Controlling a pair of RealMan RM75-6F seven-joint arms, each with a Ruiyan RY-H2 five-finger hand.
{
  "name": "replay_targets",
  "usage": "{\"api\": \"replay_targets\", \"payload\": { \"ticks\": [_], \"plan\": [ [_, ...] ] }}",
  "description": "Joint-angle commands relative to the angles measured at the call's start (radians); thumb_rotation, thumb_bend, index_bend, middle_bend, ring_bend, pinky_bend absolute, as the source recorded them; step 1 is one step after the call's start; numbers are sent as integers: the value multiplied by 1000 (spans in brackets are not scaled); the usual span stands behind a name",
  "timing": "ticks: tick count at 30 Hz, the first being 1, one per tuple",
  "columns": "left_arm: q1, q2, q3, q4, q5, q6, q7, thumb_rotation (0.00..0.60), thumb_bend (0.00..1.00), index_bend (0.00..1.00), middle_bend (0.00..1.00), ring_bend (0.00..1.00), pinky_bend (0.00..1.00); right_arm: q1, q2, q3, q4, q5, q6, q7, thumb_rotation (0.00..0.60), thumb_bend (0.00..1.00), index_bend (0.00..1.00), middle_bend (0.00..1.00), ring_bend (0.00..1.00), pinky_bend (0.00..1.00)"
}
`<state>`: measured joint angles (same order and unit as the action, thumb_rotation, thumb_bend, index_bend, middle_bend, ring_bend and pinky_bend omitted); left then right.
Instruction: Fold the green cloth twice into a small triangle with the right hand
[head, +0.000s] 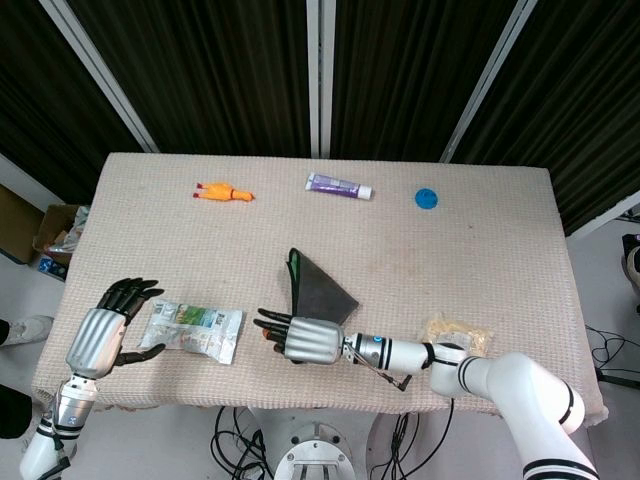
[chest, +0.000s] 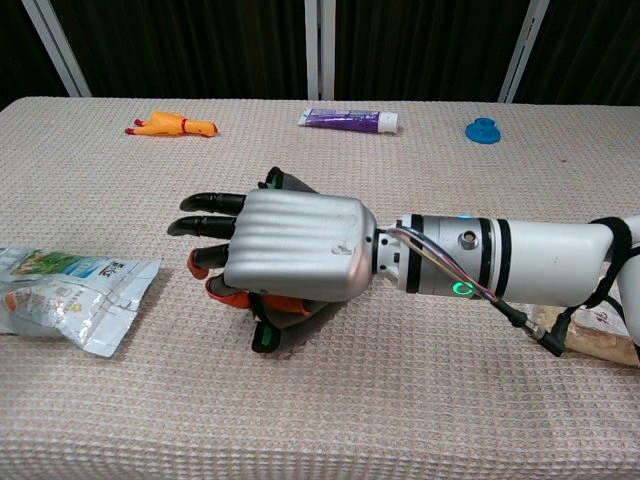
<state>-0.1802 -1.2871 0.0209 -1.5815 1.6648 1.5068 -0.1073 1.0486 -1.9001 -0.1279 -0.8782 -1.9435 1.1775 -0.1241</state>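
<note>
Right hand (head: 302, 340) sitting low near the front edge of the table (head: 500, 230), roughly mid-width, palm down with fingers (chest: 205, 202) stretched out toward the left and a bit apart. Green cloth (head: 318, 289) folded into a dark triangle with a green hem along its left side, lying flat just behind the hand and running under it at the near corner; in the chest view, cloth (chest: 288, 184) peeking out behind the knuckles and again below the palm. Looks like the thumb side might be pinching that near corner, but can't really tell since the hand's back hides the contact. Left hand (head: 100, 335) over at the front left corner, fingers spread, holding nothing, just beside a snack packet (head: 192, 330). Along the back edge: yellow rubber chicken (head: 223, 192) to the left, purple tube (head: 339, 186) around the middle, small blue cap (head: 427, 198) to the right. Another clear bag of something beige (head: 458, 333) near the front right, right next to the right forearm.
</note>
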Motion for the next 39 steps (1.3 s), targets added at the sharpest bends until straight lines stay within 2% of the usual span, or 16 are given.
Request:
{"api": "replay_targets", "payload": {
  "ticks": [1,3,7,15,20,22,26,29,34,39],
  "plan": [
    [0,0,-1,2,0,1,-1,600,0,221,165,132,132,-22,13,18,-59,37,-27,-49,600,35,13,40,0,0],
    [1,1,-2,3,0,3,-3,600,0,221,165,132,132,-38,28,30,-95,47,-7,-71,600,1,0,9,0,0],
    [-1,5,-4,3,3,5,-3,600,0,220,165,132,132,-70,75,50,-170,57,41,-113,600,0,0,0,0,0],
    [-5,14,-21,11,-7,10,-9,600,0,221,165,132,132,-212,252,104,-334,159,170,-200,600,1,0,0,0,0],
    [-7,26,-41,37,-41,4,-11,600,0,220,165,132,132,-373,392,150,-446,328,264,-213,600,161,0,42,0,3],
    [-7,29,-46,50,-57,-3,0,600,0,220,165,132,132,-436,451,151,-493,393,285,-194,600,216,11,85,0,50],
    [-4,30,-54,70,-92,-20,23,600,0,221,165,132,132,-580,597,119,-616,500,323,-68,600,239,47,84,0,83],
    [0,29,-53,75,-102,-24,28,600,0,221,165,132,132,-682,676,78,-663,512,379,61,600,239,48,49,0,61],
    [10,29,-46,65,-95,-11,39,600,0,221,165,132,132,-831,713,25,-645,475,508,186,600,245,49,17,0,0],
    [25,36,-28,27,-63,12,63,600,0,221,165,132,132,-936,722,-29,-618,437,551,266,600,260,42,9,0,0]
  ]
}}
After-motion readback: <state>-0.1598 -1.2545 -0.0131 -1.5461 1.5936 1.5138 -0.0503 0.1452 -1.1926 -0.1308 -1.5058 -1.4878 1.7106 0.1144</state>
